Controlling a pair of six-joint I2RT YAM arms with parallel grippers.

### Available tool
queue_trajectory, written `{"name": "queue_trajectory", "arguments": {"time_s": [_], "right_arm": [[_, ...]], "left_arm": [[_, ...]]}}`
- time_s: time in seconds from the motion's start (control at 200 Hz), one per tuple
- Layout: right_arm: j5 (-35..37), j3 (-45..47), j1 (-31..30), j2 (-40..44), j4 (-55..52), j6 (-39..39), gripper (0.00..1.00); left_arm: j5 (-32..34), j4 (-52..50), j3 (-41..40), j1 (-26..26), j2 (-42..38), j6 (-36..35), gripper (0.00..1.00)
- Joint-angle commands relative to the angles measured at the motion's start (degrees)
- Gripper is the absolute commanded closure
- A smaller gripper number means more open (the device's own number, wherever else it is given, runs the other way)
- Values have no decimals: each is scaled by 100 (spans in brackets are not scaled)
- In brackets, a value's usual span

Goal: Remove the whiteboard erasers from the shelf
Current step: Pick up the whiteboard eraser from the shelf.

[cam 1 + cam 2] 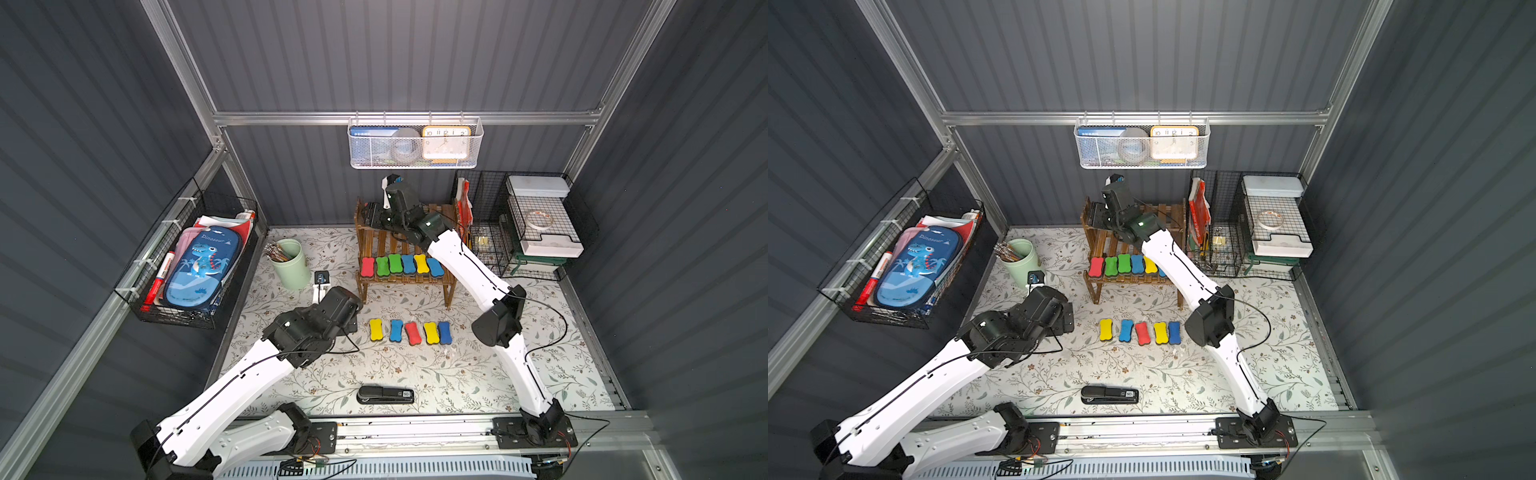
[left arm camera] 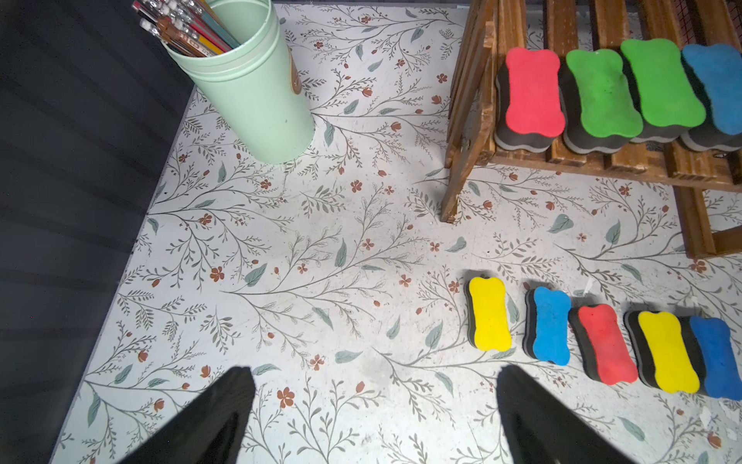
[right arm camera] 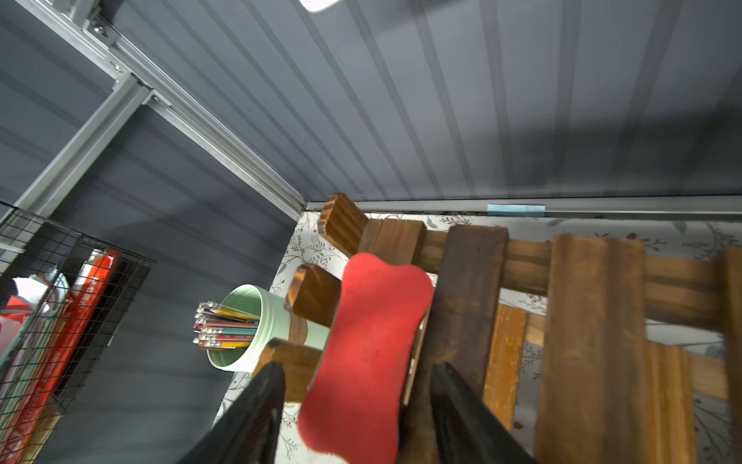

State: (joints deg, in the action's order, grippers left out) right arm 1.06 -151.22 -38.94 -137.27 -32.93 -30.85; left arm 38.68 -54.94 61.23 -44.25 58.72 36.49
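Note:
The shelf [image 1: 374, 243] [image 1: 1100, 245] stands at the back of the mat. Several erasers [image 1: 401, 265] [image 2: 602, 92] sit in a row on its lower tier. A red eraser [image 3: 373, 341] lies tilted at the left end of the top tier. My right gripper [image 3: 355, 367] [image 1: 371, 214] straddles it, open, with a gap on each side. In both top views the gripper hides that eraser. Several more erasers [image 1: 409, 331] [image 2: 602, 341] lie in a row on the mat in front of the shelf. My left gripper [image 2: 373, 369] [image 1: 347, 320] hovers open and empty over the mat, left of that row.
A green pencil cup [image 1: 289, 264] stands left of the shelf. A black stapler [image 1: 385, 395] lies near the front edge. A black wire-grid organizer [image 1: 519, 224] fills the back right corner. A white mesh basket [image 1: 415, 143] hangs above the shelf, and a wire basket [image 1: 195, 266] hangs on the left wall.

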Motion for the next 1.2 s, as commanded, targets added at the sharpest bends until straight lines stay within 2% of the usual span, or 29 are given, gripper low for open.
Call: {"name": "queue_trajectory", "arguments": {"time_s": [0.0, 0.23, 0.63, 1.191], "right_arm": [[-87, -181, -28, -123, -86, -70, 38], [69, -180, -93, -173, -356, 166, 40], [193, 5, -146, -107, -290, 412, 66], [316, 796, -141, 270, 626, 51, 100]], "left_arm": [[87, -131, -24, 30, -16, 33, 1], [97, -134, -65, 31, -37, 69, 1], [72, -147, -139, 39, -25, 102, 1], [79, -135, -188, 40, 23, 118, 1]]}}
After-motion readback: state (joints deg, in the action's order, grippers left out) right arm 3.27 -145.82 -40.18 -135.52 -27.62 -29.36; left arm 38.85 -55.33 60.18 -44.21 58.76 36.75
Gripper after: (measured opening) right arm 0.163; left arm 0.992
